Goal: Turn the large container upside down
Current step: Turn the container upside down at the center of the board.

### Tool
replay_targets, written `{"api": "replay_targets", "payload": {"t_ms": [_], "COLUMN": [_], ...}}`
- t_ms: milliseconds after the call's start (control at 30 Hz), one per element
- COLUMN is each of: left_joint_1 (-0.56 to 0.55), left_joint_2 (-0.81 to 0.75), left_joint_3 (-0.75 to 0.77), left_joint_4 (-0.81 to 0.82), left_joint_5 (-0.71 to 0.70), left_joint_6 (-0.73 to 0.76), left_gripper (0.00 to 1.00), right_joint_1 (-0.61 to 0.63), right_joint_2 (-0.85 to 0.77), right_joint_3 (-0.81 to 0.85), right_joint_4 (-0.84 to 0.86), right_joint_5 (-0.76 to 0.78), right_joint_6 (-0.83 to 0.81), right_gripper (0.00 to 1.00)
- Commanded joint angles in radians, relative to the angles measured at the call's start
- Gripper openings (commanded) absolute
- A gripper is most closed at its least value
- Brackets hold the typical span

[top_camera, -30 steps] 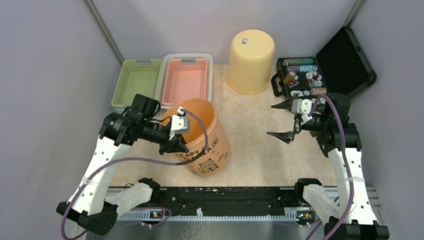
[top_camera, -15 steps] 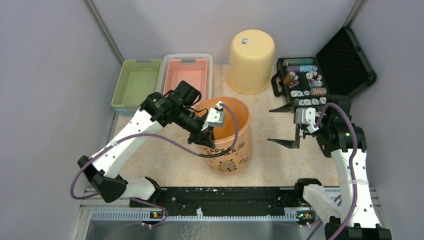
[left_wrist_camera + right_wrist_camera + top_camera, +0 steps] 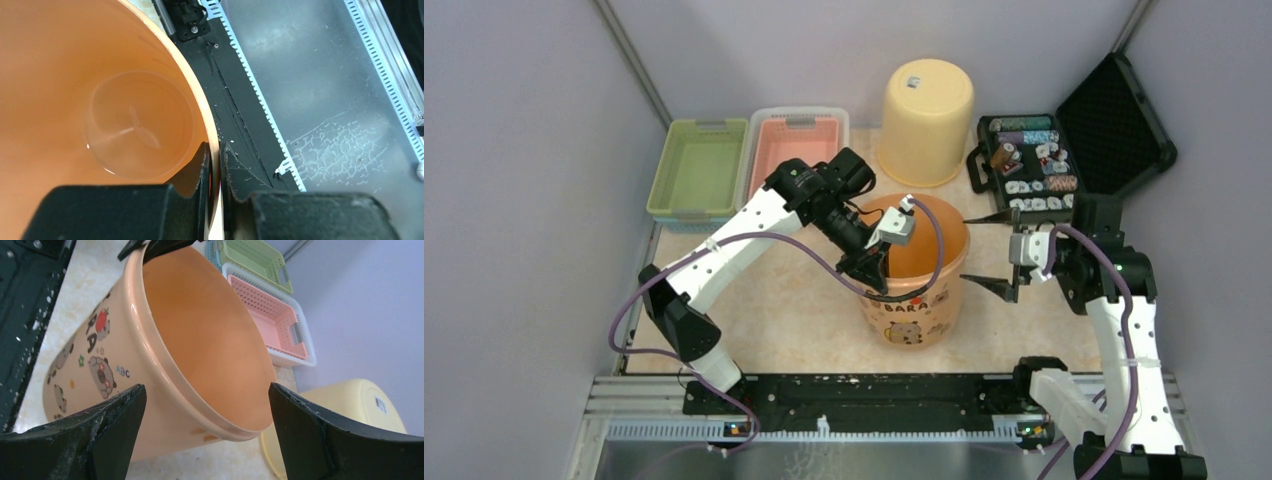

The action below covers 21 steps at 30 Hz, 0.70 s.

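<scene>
On table: orange bucket | L hand pinching rim | R hand spread beside, prob. clear

Your large container: smooth orange plastic, semi-gloss inside w/ soft highlights, printed cartoon decals outside. Fingers of the left gripper: matt black, slightly grainy plastic. You'll see the yellow bucket is smooth plastic, low sheen. The green basket & pink basket: perforated plastic. The bench: beige marble-look top, smooth. The front plate: grey metal, scuffed, scratched. The black case: dimpled lid lining.
</scene>
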Motion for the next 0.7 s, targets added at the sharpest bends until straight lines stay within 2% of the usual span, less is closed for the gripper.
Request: {"api": "replay_targets", "payload": {"t_ms": [0,100,300,667], "left_joint_1": [-0.004,-0.003,-0.003,-0.004], "left_joint_2": [0.011,0.015,0.026,0.030], "left_joint_3": [0.032,0.022,0.015,-0.009], "left_joint_4": [-0.054,-0.054,-0.054,-0.054], "left_joint_5": [0.093,0.094,0.096,0.093], "left_joint_6": [0.042,0.044,0.048,0.059], "left_gripper": [0.08,0.08,0.08,0.08], "right_joint_1": [0.009,0.009,0.009,0.010], "right_joint_2": [-0.008,-0.007,0.006,0.040], "right_joint_3": [-0.015,-0.022,-0.007,0.040], "right_joint_4": [-0.093,-0.136,-0.149,-0.284], "right_joint_5": [0.063,0.124,0.148,0.122], "right_joint_6": [-0.284,-0.405,-0.466,-0.687], "right_gripper": [0.89,0.85,0.79,0.55]}}
